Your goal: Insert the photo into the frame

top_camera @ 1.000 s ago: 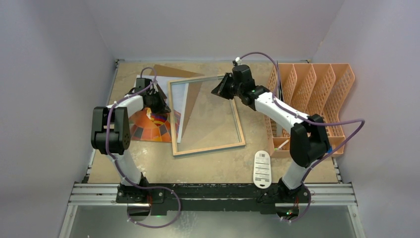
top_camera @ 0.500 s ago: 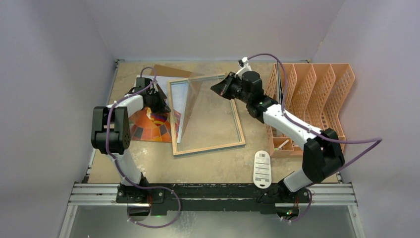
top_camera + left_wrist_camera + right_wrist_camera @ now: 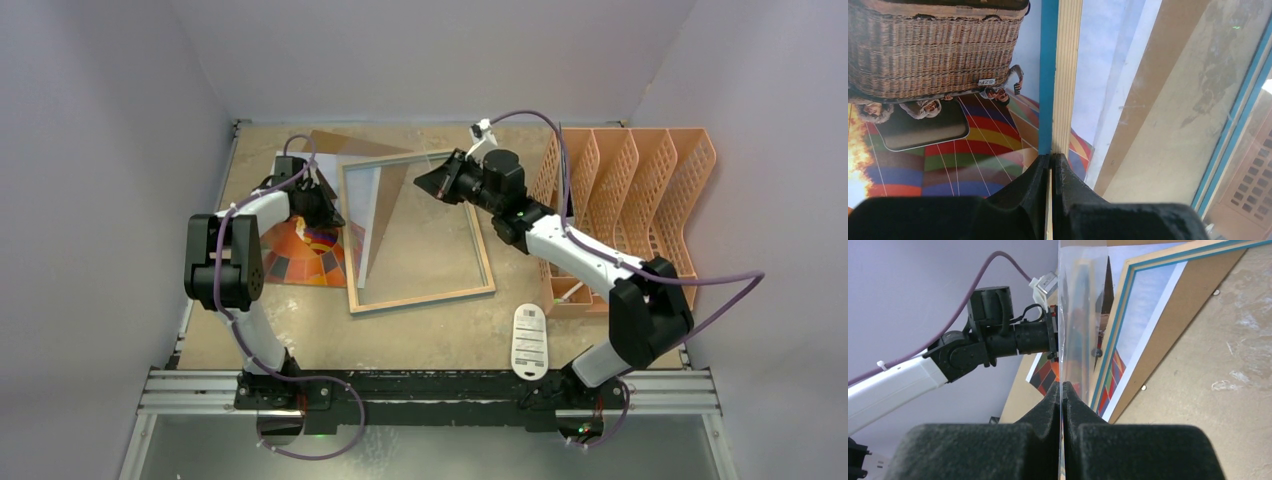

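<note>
Firmly clamped, the left gripper [image 3: 1050, 167] pinches the left rail of the frame [image 3: 1064, 75], which lies on the table [image 3: 420, 335] with its wood back up. The right gripper [image 3: 1062, 392] is closed on a thin clear pane [image 3: 1082, 310], held tilted above the frame's far side. The photo [image 3: 300, 258] lies picture side up to the left, its right edge under the frame and not inside it. A brown backing board [image 3: 345, 143] lies behind them. At the right, an orange mesh file sorter [image 3: 660, 180] has a small pale object in the near end of its leftmost slot; what it is cannot be told.
</note>
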`<control>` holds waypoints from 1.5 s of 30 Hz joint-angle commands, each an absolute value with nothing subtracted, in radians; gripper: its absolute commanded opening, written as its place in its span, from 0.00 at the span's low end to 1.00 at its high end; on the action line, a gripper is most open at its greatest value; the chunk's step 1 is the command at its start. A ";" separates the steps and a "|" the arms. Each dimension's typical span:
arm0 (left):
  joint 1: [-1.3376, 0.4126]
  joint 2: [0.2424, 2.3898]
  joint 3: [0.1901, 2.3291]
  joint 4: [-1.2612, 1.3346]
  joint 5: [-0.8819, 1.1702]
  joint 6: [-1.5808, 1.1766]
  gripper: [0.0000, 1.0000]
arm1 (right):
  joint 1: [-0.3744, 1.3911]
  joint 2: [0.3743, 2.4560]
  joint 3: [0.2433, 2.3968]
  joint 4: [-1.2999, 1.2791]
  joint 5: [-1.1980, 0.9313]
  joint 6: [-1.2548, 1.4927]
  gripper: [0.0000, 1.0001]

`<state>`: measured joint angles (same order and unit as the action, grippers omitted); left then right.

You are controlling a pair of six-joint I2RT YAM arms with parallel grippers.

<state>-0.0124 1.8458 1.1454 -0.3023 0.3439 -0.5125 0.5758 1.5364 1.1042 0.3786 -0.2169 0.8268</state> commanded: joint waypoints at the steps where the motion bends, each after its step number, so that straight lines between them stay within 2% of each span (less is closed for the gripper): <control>1: -0.011 1.879 1.154 -0.331 0.302 -0.495 0.08 | 0.588 1.549 1.129 0.443 -0.235 0.814 0.00; 12: -0.011 1.882 1.154 -0.331 0.301 -0.497 0.08 | 0.603 1.578 1.171 0.338 -0.115 0.847 0.00; 19: -0.011 1.887 1.154 -0.328 0.302 -0.497 0.08 | 0.604 1.591 1.165 0.367 -0.147 0.842 0.00; 29: -0.011 1.887 1.154 -0.328 0.301 -0.497 0.08 | 0.606 1.631 1.213 0.248 -0.084 0.854 0.00; 45: -0.011 1.891 1.155 -0.331 0.302 -0.498 0.09 | 0.605 1.622 1.201 0.222 -0.064 0.837 0.00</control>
<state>-0.0082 1.8515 1.1538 -0.2974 0.3313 -0.5125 0.5892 1.6230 1.1893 0.2523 -0.0864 0.8478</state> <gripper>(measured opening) 0.084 0.005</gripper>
